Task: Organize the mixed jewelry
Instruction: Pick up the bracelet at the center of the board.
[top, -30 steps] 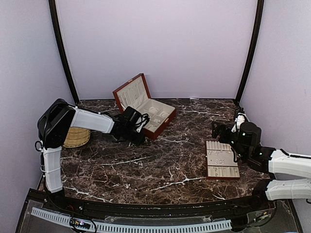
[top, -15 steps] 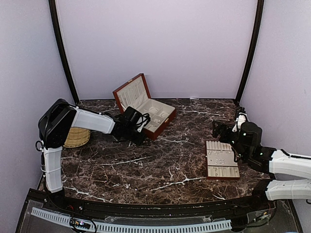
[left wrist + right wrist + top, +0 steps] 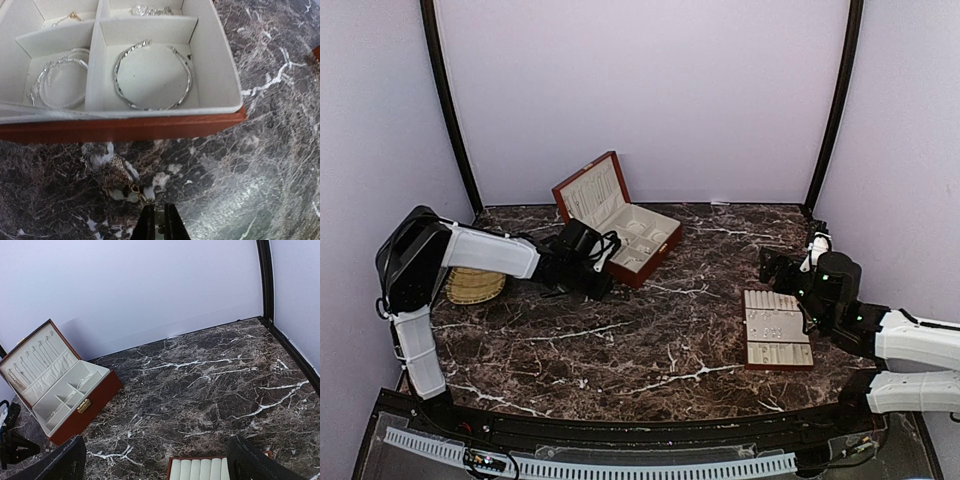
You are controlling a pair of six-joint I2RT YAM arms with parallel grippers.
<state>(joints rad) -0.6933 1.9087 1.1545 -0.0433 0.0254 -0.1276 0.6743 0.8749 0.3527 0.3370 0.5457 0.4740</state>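
**Clerk:** Entry one, the jewelry box [image 3: 642,240]?

**Checker:** Red-brown wood with a cream lining. Its lid [image 3: 588,192] stands open. It sits at the far left-centre of the marble bench [image 3: 650,330].

**Clerk:** Mixed jewelry [image 3: 187,75], location?

**Checker:** Split between the box and the bench.
- **Near row of the box:** one large silvery hoop [image 3: 116,80] lies flat in the right compartment. A pair of thinner hoops [image 3: 41,82] lies in the compartment to its left.
- **Row behind:** a gold-coloured bit [image 3: 72,16] on the left and a silvery tangle [image 3: 150,9] on the right, both cut by the frame edge.
- **On the bench:** a small loose cluster [image 3: 120,181] of brownish links with pale beads, just outside the box's front wall.

**Clerk:** Left gripper [image 3: 159,212]?

**Checker:** It is low over the bench with its fingers drawn together, just beside the near edge of that cluster. Part of the cluster is pinched between them.

**Clerk:** Right gripper [image 3: 156,445]?

**Checker:** Its fingers are spread wide with nothing between them. It hangs over the far end of the cream slotted tray [image 3: 777,340], on the right of the bench and well apart from the box.

**Clerk:** Tray contents?

**Checker:** Tiny marks show in its rows, too small to identify.

**Clerk:** Remaining stock?

**Checker:** One wicker basket [image 3: 475,285] at the left edge, partly behind the left arm.
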